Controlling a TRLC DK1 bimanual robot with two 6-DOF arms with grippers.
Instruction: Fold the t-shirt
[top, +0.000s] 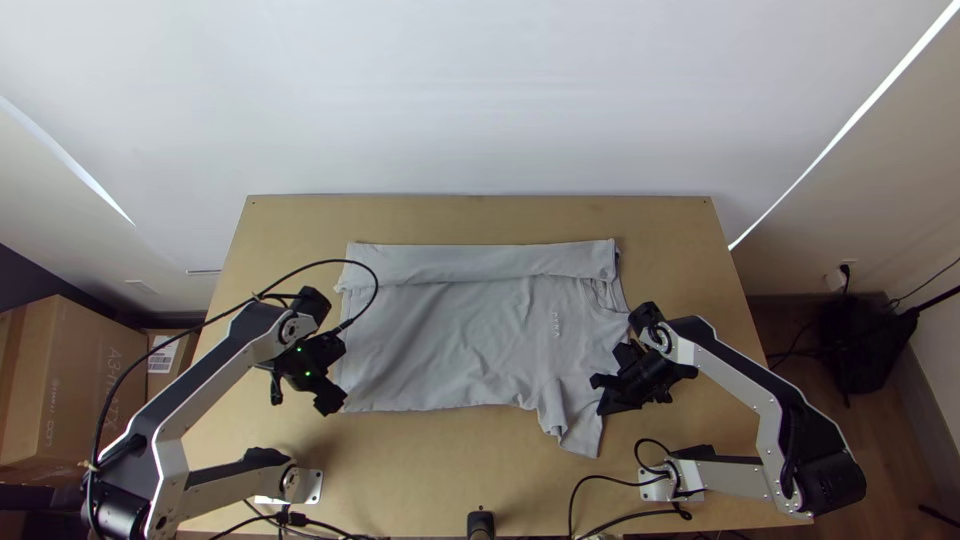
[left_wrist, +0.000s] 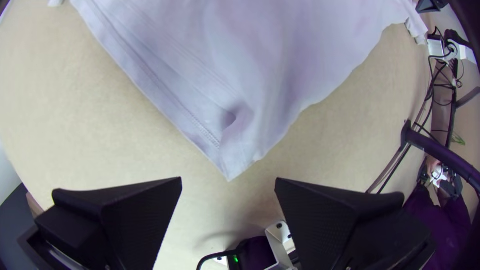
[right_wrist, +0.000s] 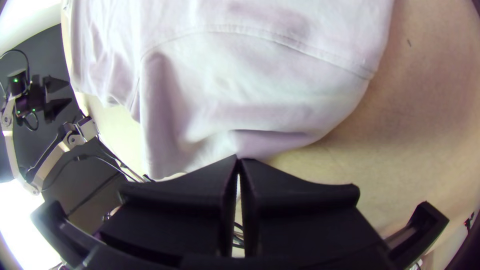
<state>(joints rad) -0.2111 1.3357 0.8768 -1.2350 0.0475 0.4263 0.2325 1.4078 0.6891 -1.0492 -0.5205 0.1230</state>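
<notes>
As the right wrist view reveals, the right claw (top: 607, 393) pinches shirt (right_wrist: 225, 95); the left claw (top: 338, 372) gapes.

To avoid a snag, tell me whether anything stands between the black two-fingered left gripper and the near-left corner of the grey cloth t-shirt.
Nothing visible does. The left gripper is open, the corner of the t-shirt points toward its gap, and bare light wooden table flanks that corner.
</notes>
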